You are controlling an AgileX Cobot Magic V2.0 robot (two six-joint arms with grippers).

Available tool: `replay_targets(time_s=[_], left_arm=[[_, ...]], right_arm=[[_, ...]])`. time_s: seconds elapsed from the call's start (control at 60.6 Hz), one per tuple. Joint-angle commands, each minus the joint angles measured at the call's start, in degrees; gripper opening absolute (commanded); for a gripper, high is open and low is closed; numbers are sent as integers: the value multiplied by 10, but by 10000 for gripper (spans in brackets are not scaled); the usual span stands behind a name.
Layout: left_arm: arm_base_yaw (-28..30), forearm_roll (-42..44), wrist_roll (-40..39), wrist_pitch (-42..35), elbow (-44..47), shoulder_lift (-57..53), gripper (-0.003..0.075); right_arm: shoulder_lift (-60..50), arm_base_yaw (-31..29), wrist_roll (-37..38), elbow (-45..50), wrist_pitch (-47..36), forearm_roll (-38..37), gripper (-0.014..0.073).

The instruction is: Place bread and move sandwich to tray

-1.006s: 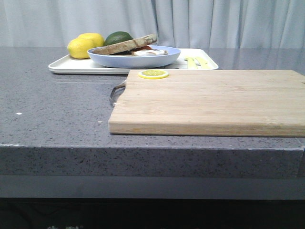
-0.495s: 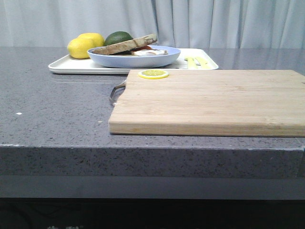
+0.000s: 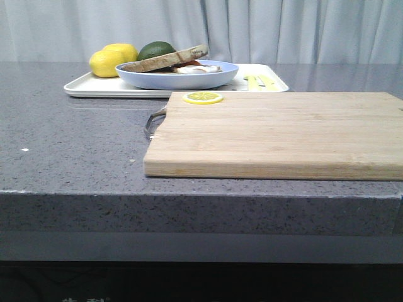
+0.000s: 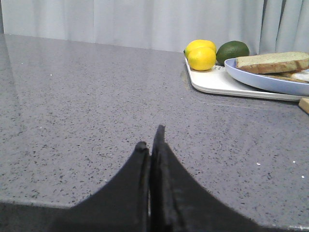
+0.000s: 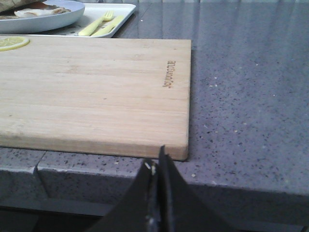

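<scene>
— Across the grey speckled bench [image 3: 75, 145], what have I got?

— Pale curtains [image 3: 283, 28] close off the back. At the far side you have the tray [image 3: 85, 86], and on it the sandwich [image 3: 176, 69] on its pale-blue plate, with the bread [image 3: 165, 59] lying tilted on top. Two lemons [image 3: 113, 60] and an avocado [image 3: 155, 49] sit behind the plate on the tray. Nearer you lies the wooden cutting board [image 3: 277, 132], a lemon slice [image 3: 203, 97] on its far left corner and a metal handle [image 3: 153, 121] at its left end.

— And the wrist views?

— Your front view shows neither arm. The left wrist view shows the left claw [image 4: 150, 145] pressed closed on nothing, low over bare bench, well apart from the tray. The right wrist view shows the right claw [image 5: 156, 164] closed and empty too, just off the board's near corner; it also shows you a maker's mark [image 5: 169, 74] on the board and yellow cutlery print [image 5: 100, 24] on the tray.

— Anything changed?

— Nothing you can see has moved in the front view over the last second.
</scene>
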Motion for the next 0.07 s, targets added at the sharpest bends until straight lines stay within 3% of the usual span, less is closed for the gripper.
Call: replay_targets(time_s=[0.0, 0.049], left_arm=[[1, -1, -2, -51, 6, -12, -19], [1, -1, -2, -51, 6, -12, -19]], right_arm=[[-9, -4, -6, -1, -42, 2, -59], [-9, -4, -6, -1, -42, 2, -59]])
